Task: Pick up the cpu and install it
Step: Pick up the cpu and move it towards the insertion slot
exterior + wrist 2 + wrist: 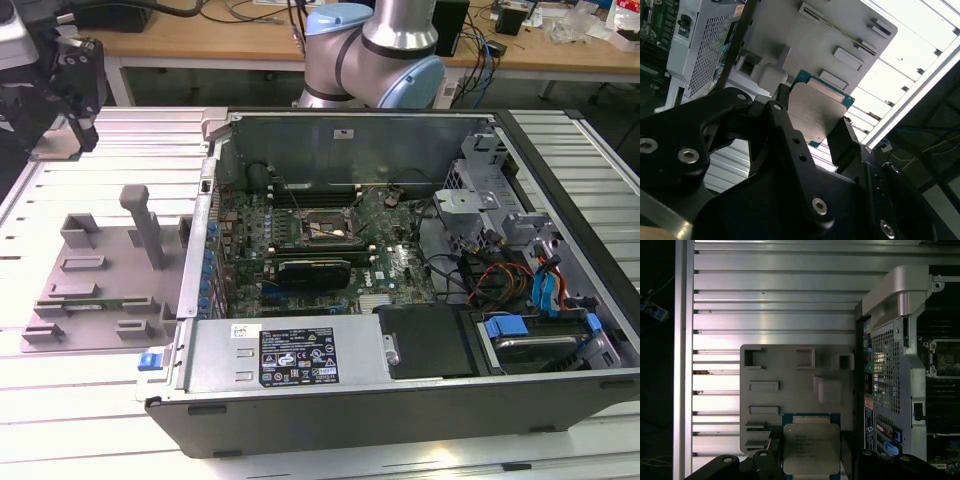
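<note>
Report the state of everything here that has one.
cpu, gripped by the pincer, held in the air.
pincer, shut on the cpu.
computer case, lying on its side, side panel off, interior exposed.
socket, appears empty.
grey tray, lying flat beside the computer case.

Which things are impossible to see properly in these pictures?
cpu: its lower edge is cut off by the frame in the first wrist view.
Two of its sides: covered by the pincer in the second wrist view.
socket: pins too small to judge in the exterior view.
</note>
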